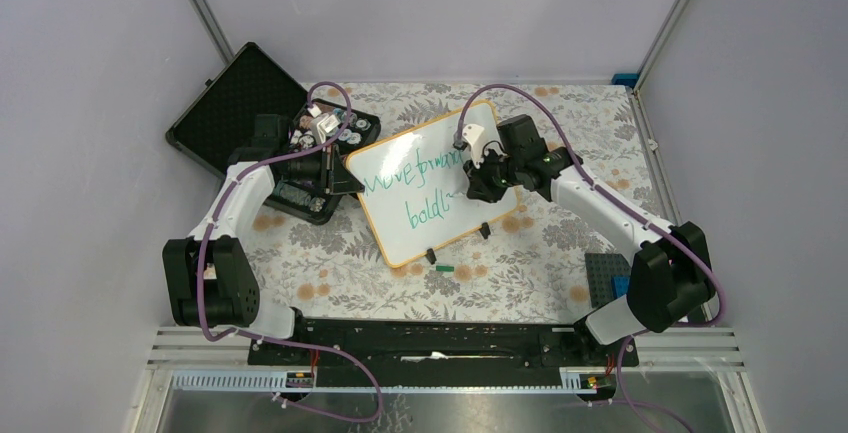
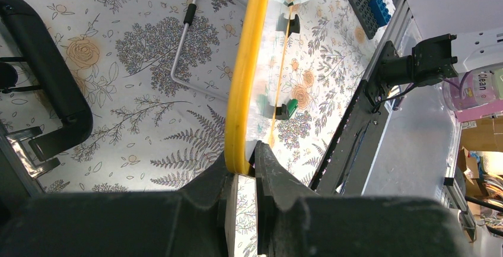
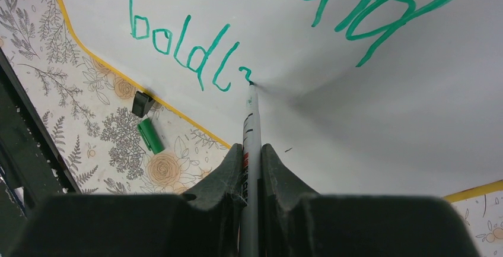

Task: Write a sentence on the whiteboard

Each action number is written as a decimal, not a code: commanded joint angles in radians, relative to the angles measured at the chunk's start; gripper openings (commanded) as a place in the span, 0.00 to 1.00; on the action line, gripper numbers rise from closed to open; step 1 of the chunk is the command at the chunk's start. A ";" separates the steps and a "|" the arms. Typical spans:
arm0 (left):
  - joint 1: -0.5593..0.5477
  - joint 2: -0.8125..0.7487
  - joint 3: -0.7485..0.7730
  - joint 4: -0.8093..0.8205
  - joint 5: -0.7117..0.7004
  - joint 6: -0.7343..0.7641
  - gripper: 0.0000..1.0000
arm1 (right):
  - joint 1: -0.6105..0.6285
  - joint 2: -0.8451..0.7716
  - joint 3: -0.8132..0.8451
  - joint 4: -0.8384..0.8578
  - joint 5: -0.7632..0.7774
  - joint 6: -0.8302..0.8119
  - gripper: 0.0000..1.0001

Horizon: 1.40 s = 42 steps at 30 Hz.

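The rectangular white whiteboard (image 1: pixel 420 233), with a thin orange-yellow rim and rounded corners, rests askew on two black clip feet (image 1: pixel 431 255) on the floral surface (image 1: pixel 330 273). Its green handwritten sentence (image 1: pixel 412 177) reads "Move forward" above an unfinished "boldl".

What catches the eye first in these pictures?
The orange-rimmed whiteboard mid-table, with green handwriting reading roughly "Move forward boldl", stands out first. The right end effector pinches a marker whose tip touches the board just after the last stroke, while the left end effector clamps the board's rim.
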 commanded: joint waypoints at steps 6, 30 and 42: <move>-0.010 0.013 0.006 0.053 -0.087 0.083 0.00 | -0.033 -0.015 0.068 0.016 0.058 -0.024 0.00; -0.009 0.016 0.005 0.052 -0.089 0.086 0.00 | -0.034 -0.020 0.030 0.006 0.031 -0.036 0.00; -0.010 0.019 0.007 0.053 -0.089 0.088 0.00 | -0.034 -0.032 -0.017 0.000 0.012 -0.039 0.00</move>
